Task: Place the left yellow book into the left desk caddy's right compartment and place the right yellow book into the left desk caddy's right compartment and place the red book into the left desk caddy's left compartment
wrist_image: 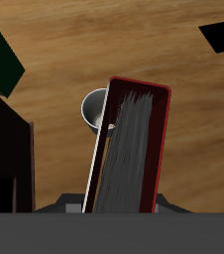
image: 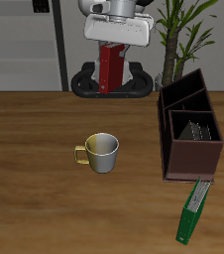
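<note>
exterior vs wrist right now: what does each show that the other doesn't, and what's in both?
Exterior only: the two small grey books standing in one compartment of the left desk caddy, the caddy's other compartment empty, and the potted plant behind it.

Wrist only: the red book's dark page edge close up, held upright in the gripper.

Both: the red book in the gripper, the white and yellow mug, the green book on the table, and part of the caddy.

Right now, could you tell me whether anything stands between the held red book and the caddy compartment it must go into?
Nothing visible does: the tool holds the red book high, the mug sits aside, and one caddy compartment looks empty.
</note>
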